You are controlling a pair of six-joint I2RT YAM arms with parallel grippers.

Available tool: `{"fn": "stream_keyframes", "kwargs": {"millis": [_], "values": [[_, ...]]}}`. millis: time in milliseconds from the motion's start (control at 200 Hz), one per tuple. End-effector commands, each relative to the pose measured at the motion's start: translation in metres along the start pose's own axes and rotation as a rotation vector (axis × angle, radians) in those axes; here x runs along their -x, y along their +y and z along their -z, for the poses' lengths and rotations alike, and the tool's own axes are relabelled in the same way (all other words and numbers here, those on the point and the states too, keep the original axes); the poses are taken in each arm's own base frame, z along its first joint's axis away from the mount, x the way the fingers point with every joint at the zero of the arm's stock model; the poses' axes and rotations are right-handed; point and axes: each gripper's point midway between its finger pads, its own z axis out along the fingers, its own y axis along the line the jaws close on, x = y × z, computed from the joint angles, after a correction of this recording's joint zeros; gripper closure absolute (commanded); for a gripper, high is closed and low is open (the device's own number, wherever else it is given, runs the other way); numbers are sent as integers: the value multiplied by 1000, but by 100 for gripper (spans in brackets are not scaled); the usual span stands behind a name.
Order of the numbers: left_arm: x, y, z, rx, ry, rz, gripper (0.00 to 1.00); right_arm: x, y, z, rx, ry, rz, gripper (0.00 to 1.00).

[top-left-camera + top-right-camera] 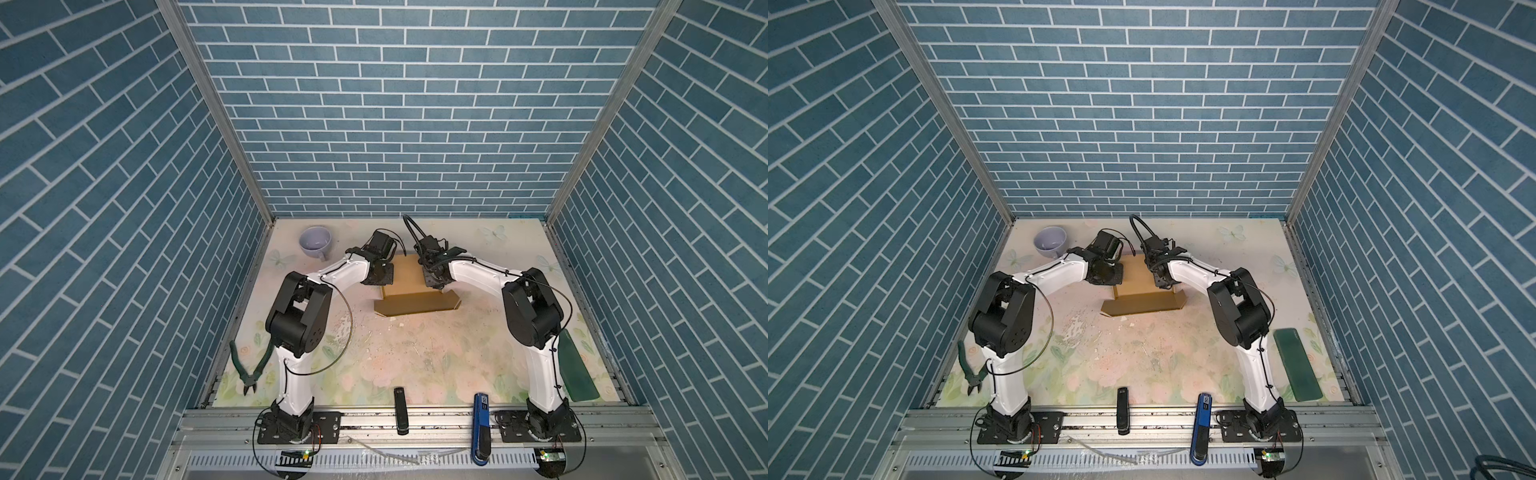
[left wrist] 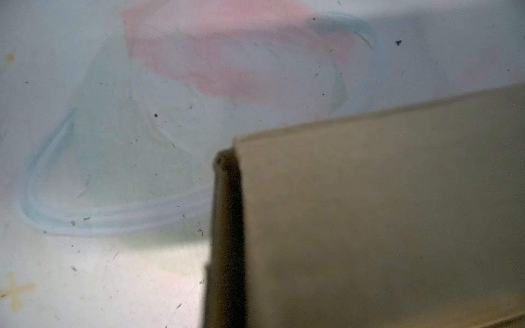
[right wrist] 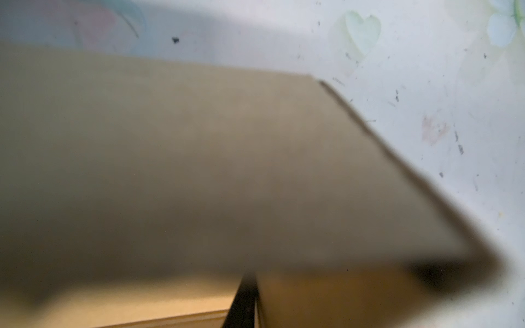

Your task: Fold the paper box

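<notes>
The paper box (image 1: pixel 409 270) is tan cardboard standing at the back middle of the table, with a darker front panel (image 1: pixel 415 305) sloping toward me. My left gripper (image 1: pixel 384 282) is at its left edge. In the left wrist view the box (image 2: pixel 383 213) fills the right of the frame and its dark side wall (image 2: pixel 227 227) runs down into the jaws, which are shut on it. My right gripper (image 1: pixel 435 286) is at the box's right edge. The blurred box (image 3: pixel 199 170) fills the right wrist view. The right fingers are hidden, but part open.
A lavender cup (image 1: pixel 316 242) stands at the back left. Green-handled pliers (image 1: pixel 245 365) lie at the front left and a dark green flat slab (image 1: pixel 575 370) at the right edge. A black stick (image 1: pixel 400 409) and a blue one (image 1: pixel 482 428) lie on the front rail.
</notes>
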Motion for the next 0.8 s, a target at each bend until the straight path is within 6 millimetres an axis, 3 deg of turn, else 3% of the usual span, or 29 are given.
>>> {"fn": "stream_keyframes", "kwargs": {"millis": [0,330,400,525,795], "values": [[-5,-5,7,-13,-7,-30,89,1,6,16,41,-22,-19,79],[-12,-3,5,-13,-1,-32,89,14,6,21,50,-59,-115,78],[-12,-3,5,-13,-4,-39,89,14,6,20,46,-59,-114,88],[-9,-2,7,-4,-13,-41,89,10,5,16,28,-38,-92,96],[-3,8,10,58,-27,-65,89,8,-2,17,-28,-28,-17,100]]}}
